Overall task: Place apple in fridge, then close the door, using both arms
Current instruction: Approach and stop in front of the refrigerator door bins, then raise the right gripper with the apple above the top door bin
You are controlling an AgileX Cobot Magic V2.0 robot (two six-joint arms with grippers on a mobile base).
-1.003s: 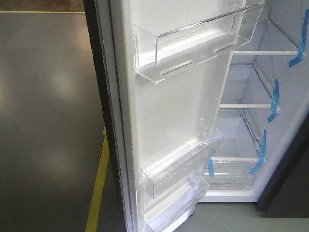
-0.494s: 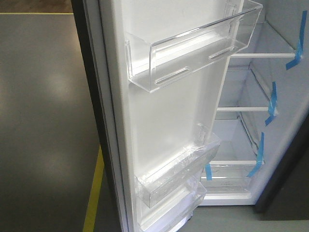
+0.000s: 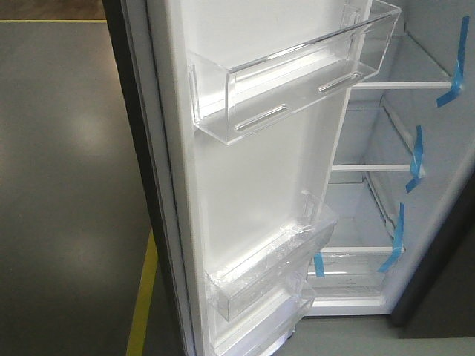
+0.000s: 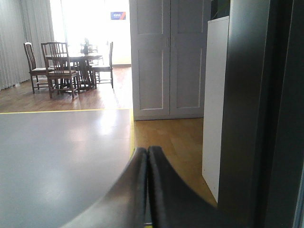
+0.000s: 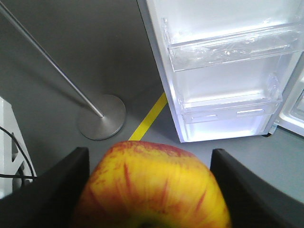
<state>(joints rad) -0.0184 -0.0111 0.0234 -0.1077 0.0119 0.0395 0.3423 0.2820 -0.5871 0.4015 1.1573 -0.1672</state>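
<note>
Exterior front-facing view: a fridge (image 3: 386, 193) stands open on a grey floor (image 3: 67, 185) crossed by a yellow line (image 3: 141, 297). A strip of wood flooring shows at the top left corner.
Room, left wrist view: the grey floor meets wooden boards (image 4: 175, 137). A dining table (image 4: 71, 57) ringed by chairs stands far ahead and left of the left jaws. White cupboard doors (image 4: 166, 57) are ahead and slightly right of them.
Floor, right wrist view: a grey stand with a round base (image 5: 102, 121) and a slanting pole stands ahead and left of the right jaws, beside the yellow line.
Left jaws: pressed together, the two black fingers (image 4: 135, 190) touching along their length with nothing between them. The fridge's dark grey outer side (image 4: 247, 114) rises just to their right.
Right jaws: spread around the apple (image 5: 152, 190) and pinching it, one black finger (image 5: 47, 190) on each side.
Apple: it fills the gap between the right jaws. Its yellow-orange patch, streaked with red, faces the wrist camera. The stem dimple sits at the bottom edge of that view, so the stem axis runs back toward the wrist. The fruit is round, with no marked long axis.
Door (image 3: 252, 185): its long axis is upright, and its white inner face is turned to the front camera. It lies ahead and right of the right jaws.
Counts: one apple; three clear bins (image 3: 289, 81) on the door in the front view, two in the right wrist view; three shelves (image 3: 371, 167); four blue tape strips (image 3: 415, 159). The number of chairs is too small to tell.
</note>
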